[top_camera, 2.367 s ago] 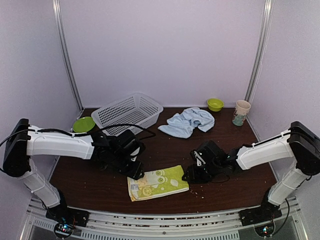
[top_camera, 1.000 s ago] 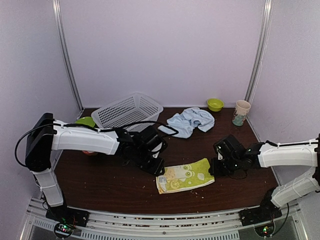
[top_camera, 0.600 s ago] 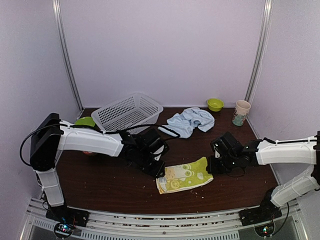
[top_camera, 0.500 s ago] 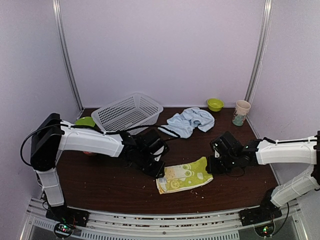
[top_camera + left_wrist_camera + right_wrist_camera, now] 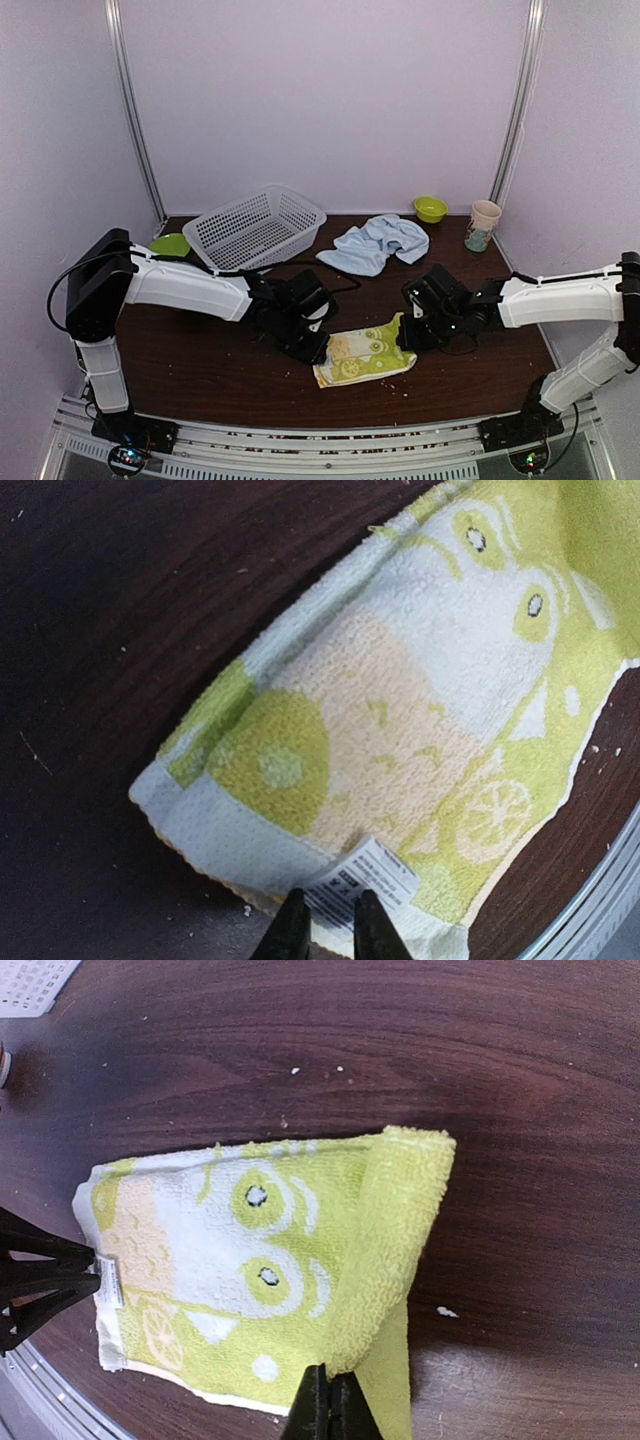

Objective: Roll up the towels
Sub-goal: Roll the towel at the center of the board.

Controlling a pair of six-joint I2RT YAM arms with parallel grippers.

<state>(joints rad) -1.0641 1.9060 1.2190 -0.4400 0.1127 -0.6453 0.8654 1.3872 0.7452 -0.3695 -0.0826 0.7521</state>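
Note:
The lime-green lemon-print towel (image 5: 362,352) (image 5: 400,730) (image 5: 220,1260) lies flat near the table's front middle. My right gripper (image 5: 404,336) (image 5: 328,1400) is shut on its right edge, which is lifted and curled over to the left onto the print. My left gripper (image 5: 316,346) (image 5: 330,930) is at the towel's left edge. Its fingers (image 5: 292,935) stand a narrow gap apart, with the white label and hem between them. The pale blue towel (image 5: 375,243) lies crumpled at the back, away from both grippers.
A white mesh basket (image 5: 255,225) stands at the back left, with a green plate (image 5: 168,245) beside it. A small green bowl (image 5: 431,208) and a printed cup (image 5: 484,225) are at the back right. Crumbs dot the dark table (image 5: 200,370).
The right gripper has moved left, drawing the towel's right edge up and over. The left jaws have narrowed onto the label edge. The towel looks shorter than before.

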